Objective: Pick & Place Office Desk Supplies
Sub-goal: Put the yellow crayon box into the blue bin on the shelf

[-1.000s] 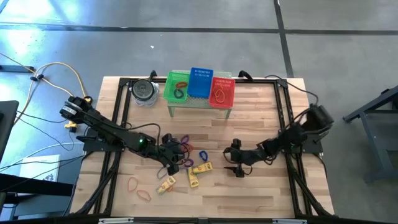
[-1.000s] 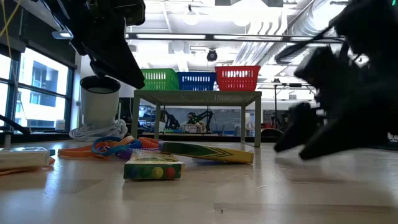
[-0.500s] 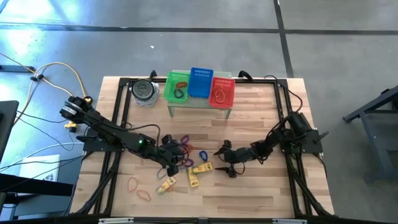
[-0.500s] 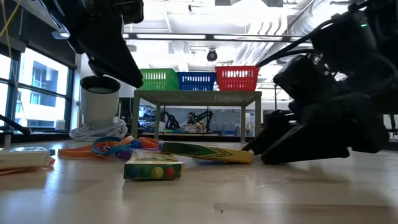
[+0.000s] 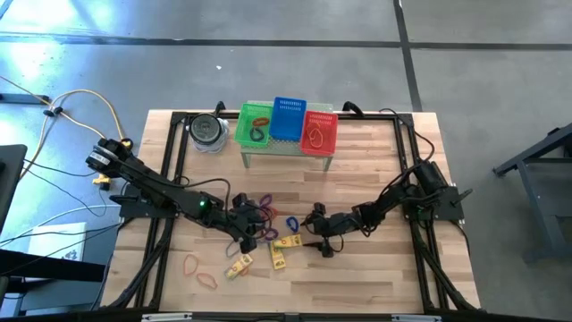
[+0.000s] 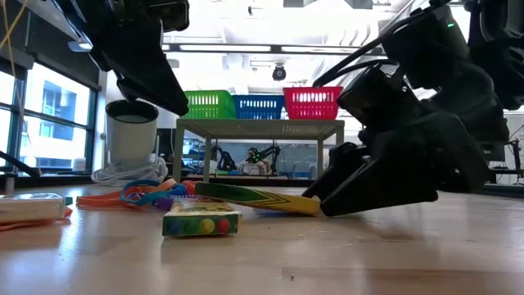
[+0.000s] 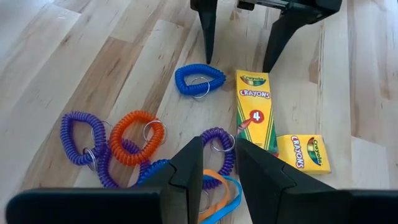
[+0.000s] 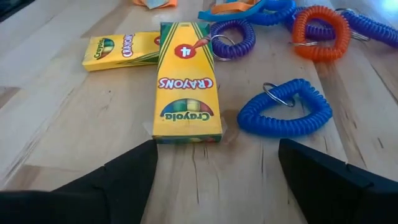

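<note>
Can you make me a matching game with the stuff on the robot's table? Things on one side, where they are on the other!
Things:
1. blue coil loop
2. crayon box
3. red basket
4. grey tin

Places:
A. on the small stand at the back, right end
B. back of the table, left of the green basket
C. flat on the wood, just ahead of the open right gripper
D. beside the crayon box, also on the wood

Pairs: 1-D, 2-C, 3-A, 4-B

Crayon box beside coil loop, between right gripper fingers.
</note>
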